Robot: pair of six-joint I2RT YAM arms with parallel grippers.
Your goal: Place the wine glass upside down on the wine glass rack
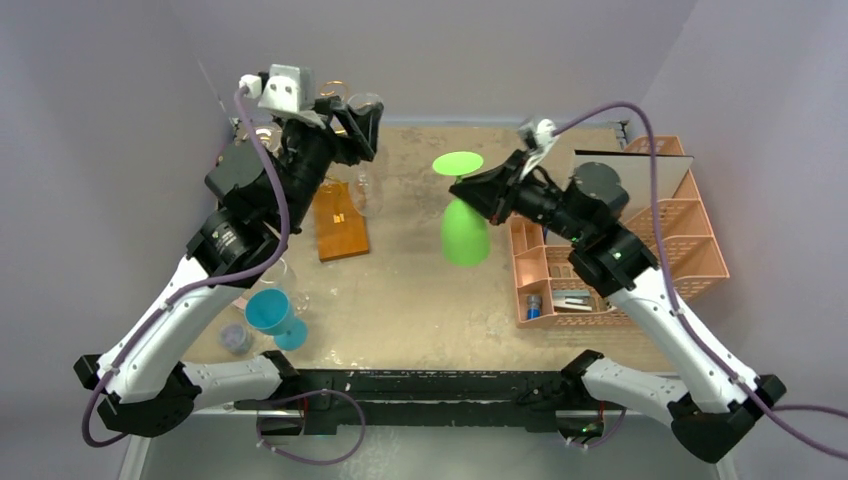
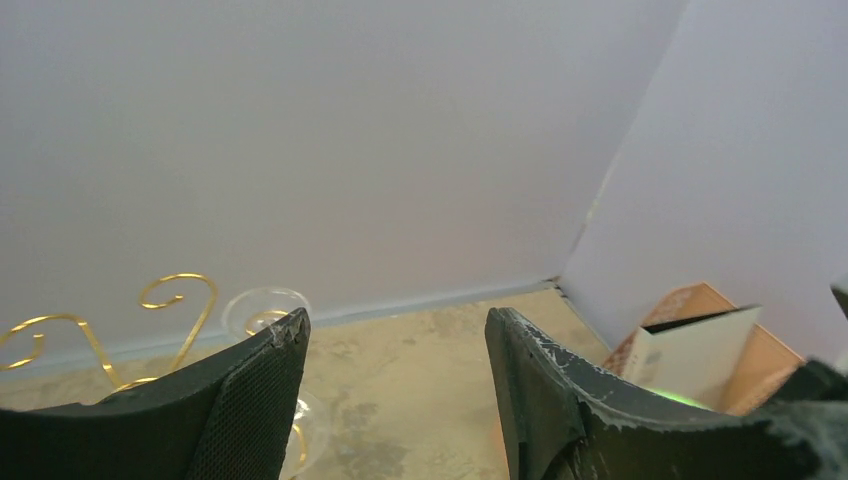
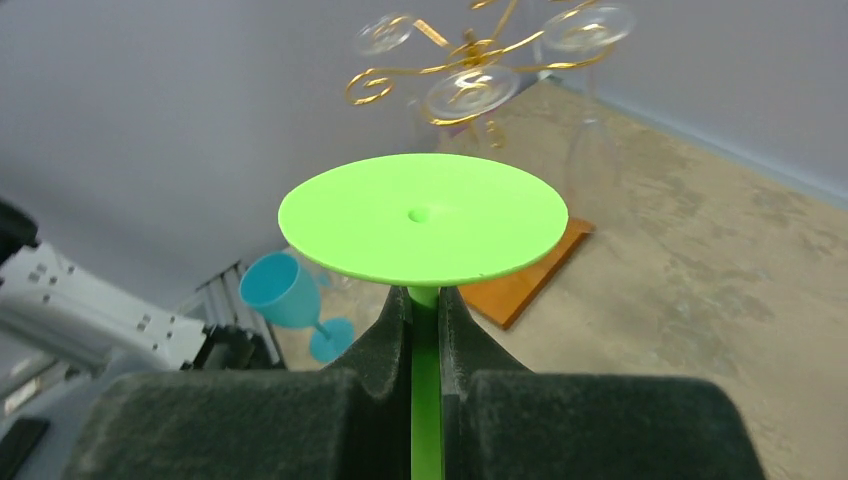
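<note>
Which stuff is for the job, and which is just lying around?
For the job:
green wine glass, upside down in the right hand
gold wine glass rack

Just lying about:
blue glass
pink organiser
clear glasses on the rack
left hand, open and empty
</note>
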